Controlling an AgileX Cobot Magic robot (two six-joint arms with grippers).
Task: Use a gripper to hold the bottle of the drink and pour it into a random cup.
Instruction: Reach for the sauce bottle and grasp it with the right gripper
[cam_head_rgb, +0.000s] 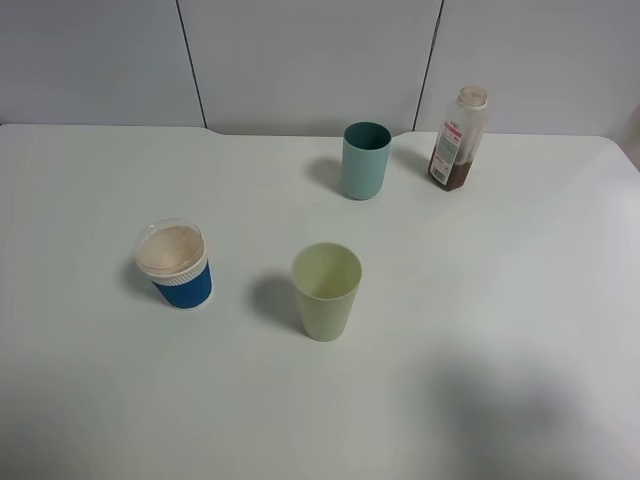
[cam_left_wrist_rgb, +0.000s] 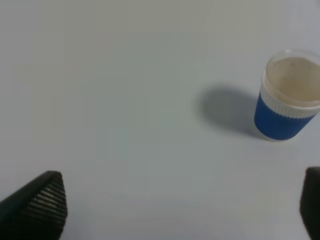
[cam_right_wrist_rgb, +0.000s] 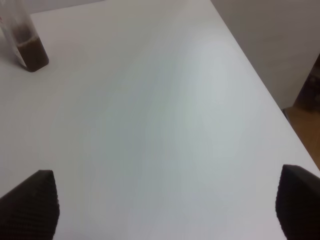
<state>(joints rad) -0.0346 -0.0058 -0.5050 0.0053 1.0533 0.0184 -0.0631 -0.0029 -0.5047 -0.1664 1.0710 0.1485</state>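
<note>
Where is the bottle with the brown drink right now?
In the high view the bottle stands at the back right of the scene, just to the right of the teal cup.

Bottle (cam_right_wrist_rgb: 25, 47) well apart fr. R tool (cam_right_wrist_rgb: 167, 172) (jaws wide)

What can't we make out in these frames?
- Bottle, right wrist view: frame edge cuts off all but its base.
- Its label, high view: print too small.
- Teal cup, high view: inside bottom hidden by its own wall.
- Left tool, right tool: only fingertips show; absent from high view.
</note>
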